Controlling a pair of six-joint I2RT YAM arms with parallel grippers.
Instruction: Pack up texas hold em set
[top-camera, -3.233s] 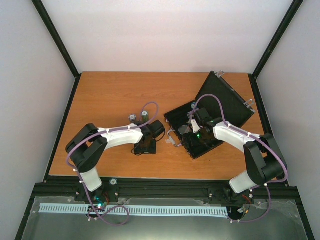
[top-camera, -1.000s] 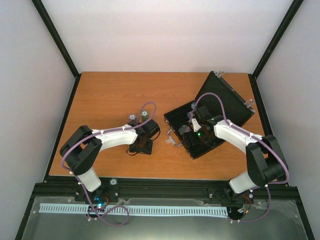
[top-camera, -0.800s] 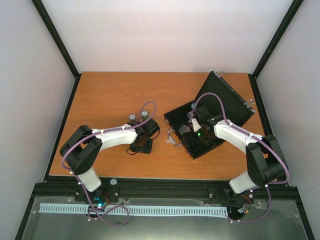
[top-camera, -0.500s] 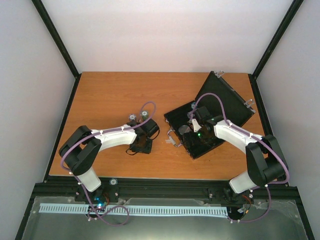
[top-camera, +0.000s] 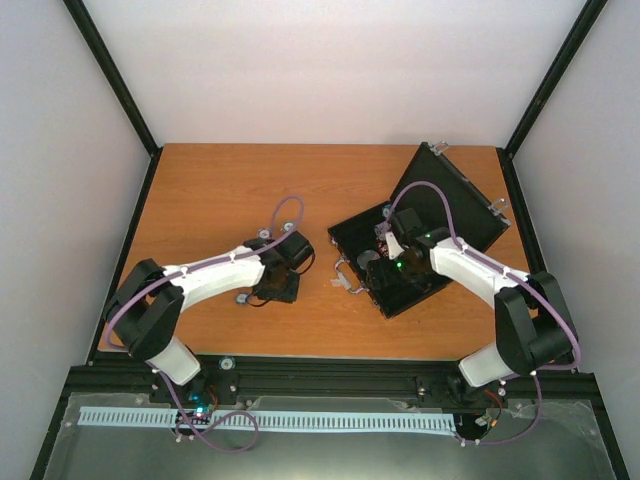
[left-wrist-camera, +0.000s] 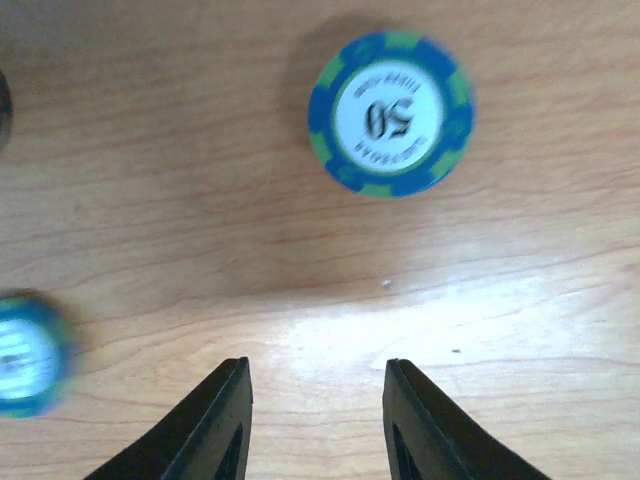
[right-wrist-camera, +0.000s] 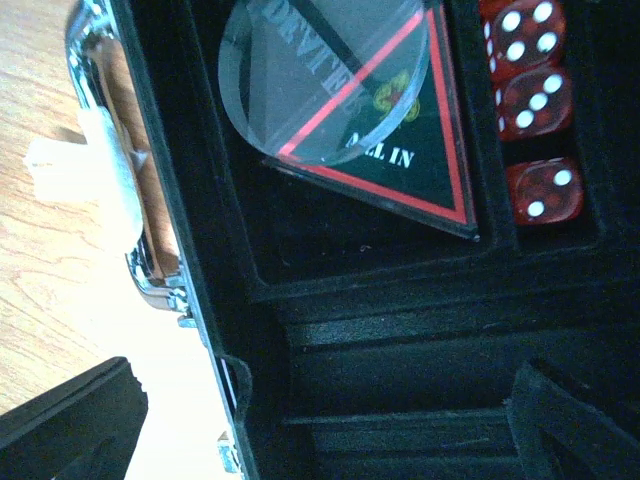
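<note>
The main risk is on the left side. The left fingers (left-wrist-camera: 215, 420) stand only partly open above the bare counter (top-camera: 220, 190) with nothing between them, and the blue and green chip (left-wrist-camera: 390, 112) marked 50 lies beyond their tips, not between them. The gap looks narrower than the chip, so if the arm goes down like this, one finger may land on the rim and push the chip away or tip it. I cannot tell if more chips lie under it. A second chip (left-wrist-camera: 25, 355) sits at the left edge of the wrist view, blurred, well apart from the first, so it needs its own trip. The case (top-camera: 340, 235) lies open on the right half of the counter, its lid (top-camera: 445, 200) leaning back to the far right. Inside it, one compartment holds a clear round disc (right-wrist-camera: 320, 70) resting on a black triangular card (right-wrist-camera: 400, 160) with a red border, and a narrow slot beside it holds three red dice (right-wrist-camera: 535, 100) in a row. The grooved slots next to them look empty. The right fingers (right-wrist-camera: 70, 420) hang wide open and empty over this case, and a careless move could knock the disc or catch the wall.
</note>
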